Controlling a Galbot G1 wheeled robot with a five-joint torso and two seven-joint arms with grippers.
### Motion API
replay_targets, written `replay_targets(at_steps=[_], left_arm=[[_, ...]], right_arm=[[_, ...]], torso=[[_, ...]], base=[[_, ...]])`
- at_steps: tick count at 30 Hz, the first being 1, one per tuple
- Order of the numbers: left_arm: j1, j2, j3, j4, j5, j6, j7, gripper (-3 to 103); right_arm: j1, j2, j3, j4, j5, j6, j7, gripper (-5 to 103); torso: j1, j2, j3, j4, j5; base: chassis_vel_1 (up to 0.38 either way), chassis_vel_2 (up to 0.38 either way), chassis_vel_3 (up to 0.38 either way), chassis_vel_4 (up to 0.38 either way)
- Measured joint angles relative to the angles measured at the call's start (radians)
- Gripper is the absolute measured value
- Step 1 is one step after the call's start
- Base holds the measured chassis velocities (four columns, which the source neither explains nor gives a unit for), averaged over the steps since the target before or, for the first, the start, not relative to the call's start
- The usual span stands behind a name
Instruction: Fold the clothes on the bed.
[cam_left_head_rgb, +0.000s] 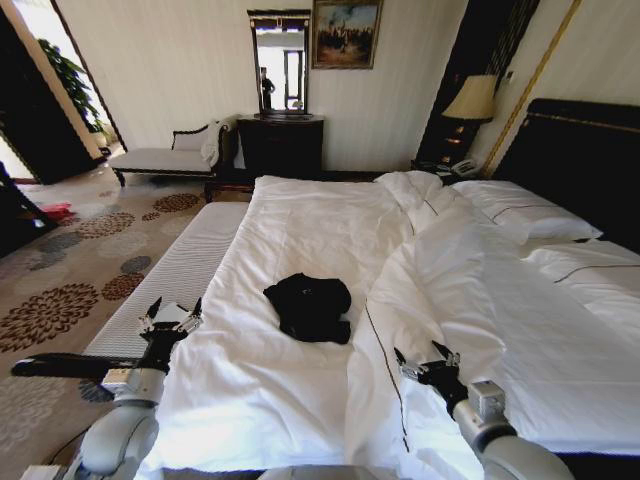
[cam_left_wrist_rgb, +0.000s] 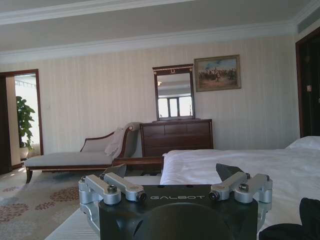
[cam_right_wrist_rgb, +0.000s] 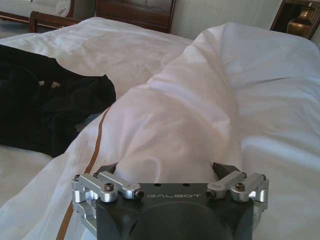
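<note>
You're in a bedroom, most likely a hotel room. The large bed (cam_left_head_rgb: 330, 230) is your landmark: white duvet, white pillows (cam_left_head_rgb: 535, 215) at its head, a dark headboard (cam_left_head_rgb: 585, 160) behind them. Beside the headboard a lamp (cam_left_head_rgb: 472, 98) and a telephone (cam_left_head_rgb: 462, 167) sit on a nightstand. Against the striped wall beyond the bed stand a dark dresser (cam_left_head_rgb: 281, 143) with a mirror (cam_left_head_rgb: 280, 62), a gilt-framed painting (cam_left_head_rgb: 346, 33) and a chaise (cam_left_head_rgb: 165, 157). A patterned carpet (cam_left_head_rgb: 70, 270) lies alongside the bed.

Matt black cloth T-shirt (cam_left_head_rgb: 309, 306) — smooth white cotton duvet (cam_left_head_rgb: 300, 230)
</note>
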Motion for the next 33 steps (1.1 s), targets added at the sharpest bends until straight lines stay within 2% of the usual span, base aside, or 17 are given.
replay_targets(at_steps=[3,4,6,8,10,11,15,16,18,20,24,27,29,30,32,33], left_arm=[[0.001,-0.001,0.000,0.002,0.001,0.000,0.000,100],[0.002,-0.002,0.000,0.003,0.001,0.000,0.000,100],[0.002,-0.002,0.000,0.003,0.001,0.000,0.000,100],[0.002,-0.002,0.000,0.003,0.001,0.000,0.000,100],[0.000,-0.002,0.000,0.003,0.001,0.000,-0.001,100],[0.000,-0.002,0.000,0.003,0.001,0.000,-0.001,100],[-0.002,-0.003,0.002,0.004,0.005,0.000,-0.002,100],[-0.002,-0.003,0.002,0.004,0.005,0.000,-0.002,100],[-0.002,-0.003,0.002,0.003,0.006,0.000,-0.002,100],[-0.002,-0.003,0.002,0.002,0.006,0.000,-0.002,100],[0.000,-0.003,-0.001,0.000,0.005,0.000,-0.002,100],[0.000,-0.003,-0.001,-0.001,0.005,0.000,-0.003,100],[0.000,-0.005,-0.001,-0.001,0.005,0.001,-0.003,100],[0.000,-0.005,-0.001,-0.001,0.005,0.001,-0.003,100],[0.000,-0.005,-0.002,-0.001,0.005,0.001,-0.004,100],[0.000,-0.006,-0.002,-0.001,0.005,0.000,-0.004,100]], right_arm=[[0.010,0.001,-0.006,-0.009,0.013,-0.013,0.013,100],[0.017,0.000,-0.008,-0.012,0.020,-0.019,0.018,103],[0.022,-0.001,-0.009,-0.013,0.034,-0.025,0.022,95],[0.023,-0.001,-0.010,-0.013,0.039,-0.026,0.022,95],[0.024,0.001,-0.012,-0.013,0.043,-0.026,0.025,85],[0.024,0.001,-0.012,-0.013,0.043,-0.026,0.025,85],[0.024,0.009,-0.013,-0.012,0.044,-0.026,0.027,63],[0.024,0.009,-0.013,-0.012,0.044,-0.026,0.027,63],[0.026,0.011,-0.013,-0.012,0.045,-0.026,0.030,52],[0.027,0.012,-0.013,-0.012,0.048,-0.026,0.031,52],[0.028,0.013,-0.012,-0.012,0.049,-0.025,0.035,30],[0.027,0.016,-0.013,-0.011,0.049,-0.024,0.037,25],[0.024,0.018,-0.013,-0.008,0.049,-0.023,0.037,14],[0.024,0.018,-0.013,-0.008,0.049,-0.023,0.037,14],[0.022,0.021,-0.013,-0.004,0.049,-0.023,0.038,5],[0.021,0.022,-0.012,-0.002,0.049,-0.023,0.038,5]], torso=[[0.000,0.000,0.000,0.0001,0.0000],[0.000,0.000,0.000,0.0001,0.0000],[0.000,0.000,0.000,0.0002,0.0000],[0.000,0.000,0.000,0.0001,0.0000],[0.000,0.000,0.000,0.0001,0.0000],[0.000,0.000,0.000,0.0001,0.0000],[0.000,0.000,0.000,0.0001,0.0000],[0.000,0.000,0.000,0.0001,0.0000],[0.000,0.000,0.000,0.0001,0.0000],[0.000,0.000,0.000,0.0001,-0.0001],[0.000,0.000,0.000,0.0001,0.0000],[0.000,0.000,0.000,0.0002,0.0000],[0.000,0.000,0.000,0.0002,0.0000],[0.000,0.000,0.000,0.0002,0.0000],[0.000,0.000,0.000,0.0002,0.0000],[0.000,0.000,0.000,0.0002,0.0000]], base=[[0.000,0.000,0.000,0.000],[0.000,0.000,0.000,0.000],[0.000,0.000,0.000,0.000],[0.000,0.000,0.000,0.000],[0.000,0.000,0.000,0.000],[0.000,0.000,0.000,0.000],[0.000,0.000,0.000,0.000],[0.000,0.000,0.000,0.000],[0.000,0.000,0.000,0.000],[0.000,0.000,0.000,0.000],[0.000,0.000,0.000,0.000],[0.000,0.000,0.000,0.000],[0.000,0.000,0.000,0.000],[0.000,0.000,0.000,0.000],[0.000,0.000,0.000,0.000],[0.000,0.000,0.000,0.000]])
